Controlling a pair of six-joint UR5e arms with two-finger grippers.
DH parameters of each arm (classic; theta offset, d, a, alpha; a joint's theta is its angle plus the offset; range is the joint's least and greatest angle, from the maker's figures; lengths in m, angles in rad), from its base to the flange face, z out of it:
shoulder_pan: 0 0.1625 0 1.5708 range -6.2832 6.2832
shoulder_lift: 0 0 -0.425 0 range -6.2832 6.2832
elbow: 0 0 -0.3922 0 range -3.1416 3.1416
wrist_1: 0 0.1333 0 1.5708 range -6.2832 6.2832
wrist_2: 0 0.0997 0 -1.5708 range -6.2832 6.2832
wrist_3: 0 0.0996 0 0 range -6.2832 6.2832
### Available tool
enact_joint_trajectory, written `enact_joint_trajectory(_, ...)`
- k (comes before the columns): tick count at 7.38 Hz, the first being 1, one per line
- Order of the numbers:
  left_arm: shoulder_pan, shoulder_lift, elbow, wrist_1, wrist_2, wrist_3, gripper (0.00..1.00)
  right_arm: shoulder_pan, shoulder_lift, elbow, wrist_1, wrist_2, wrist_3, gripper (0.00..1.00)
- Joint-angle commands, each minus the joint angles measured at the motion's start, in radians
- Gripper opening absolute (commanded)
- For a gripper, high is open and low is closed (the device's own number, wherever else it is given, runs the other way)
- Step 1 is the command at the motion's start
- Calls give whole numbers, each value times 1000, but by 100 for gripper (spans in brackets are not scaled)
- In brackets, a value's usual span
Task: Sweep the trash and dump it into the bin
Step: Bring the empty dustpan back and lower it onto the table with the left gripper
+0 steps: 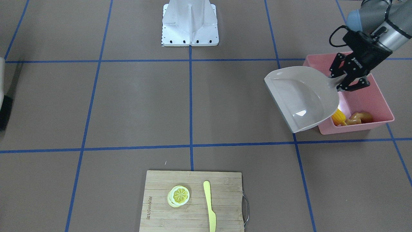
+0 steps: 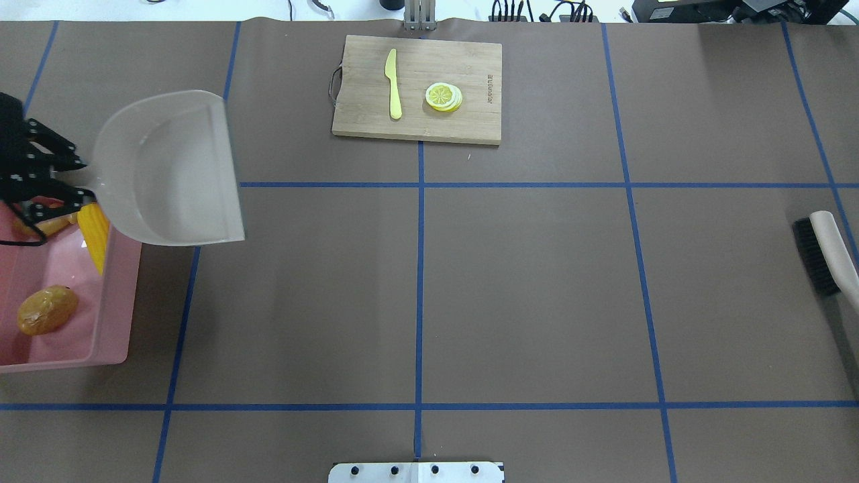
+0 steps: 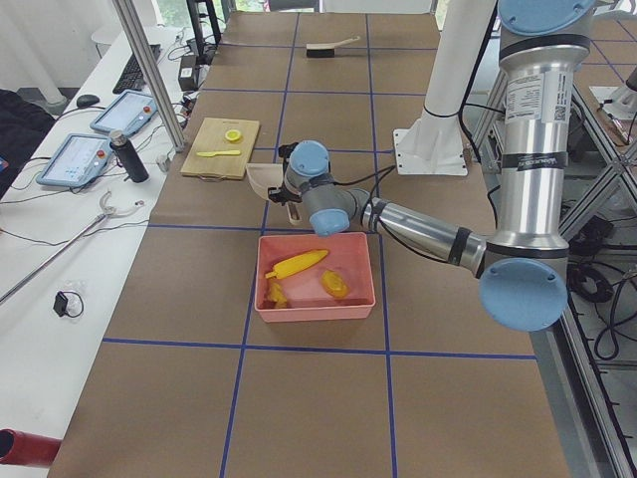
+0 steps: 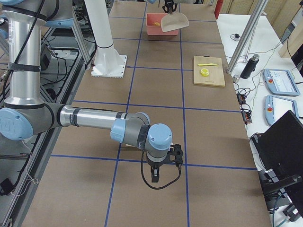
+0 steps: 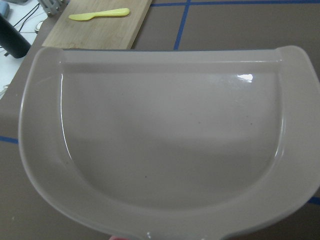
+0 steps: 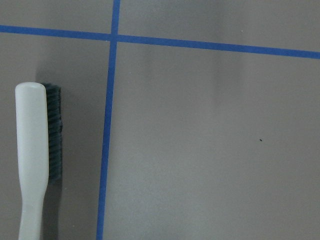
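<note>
The pink bin [image 2: 114, 302] stands at the table's left side and also shows in the front view [image 1: 357, 129]. Inside lie the yellow corn cob [image 2: 94, 231], the tan ginger root [image 1: 359, 118] and the brown potato [image 2: 47, 310]. My left gripper [image 1: 342, 82] is shut on the handle of the beige dustpan [image 2: 168, 174], held tilted over the bin's edge. The pan is empty in the left wrist view [image 5: 165, 145]. My right gripper [image 4: 163, 165] shows only in the exterior right view, low over the table; I cannot tell its state.
A brush [image 2: 822, 255] with black bristles lies at the table's right edge, below my right wrist camera [image 6: 32, 150]. A wooden cutting board [image 2: 416, 87] at the far side carries a lemon slice [image 2: 443, 96] and a yellow knife [image 2: 393, 84]. A white stand is at the middle of the table's near edge.
</note>
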Motion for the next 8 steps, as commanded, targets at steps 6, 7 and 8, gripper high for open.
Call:
enact_joint_trajectory(6, 327, -334, 262, 60, 189, -1, 0, 0, -14, -16, 22, -6, -1, 100)
enact_joint_trajectory(7, 327, -392, 305, 62, 188, -1, 0, 0, -20, -14, 22, -3, 2, 100)
enact_joint_trajectory(8, 327, -430, 339, 62, 188, -7, 0, 0, -20, -14, 22, -1, 1, 100)
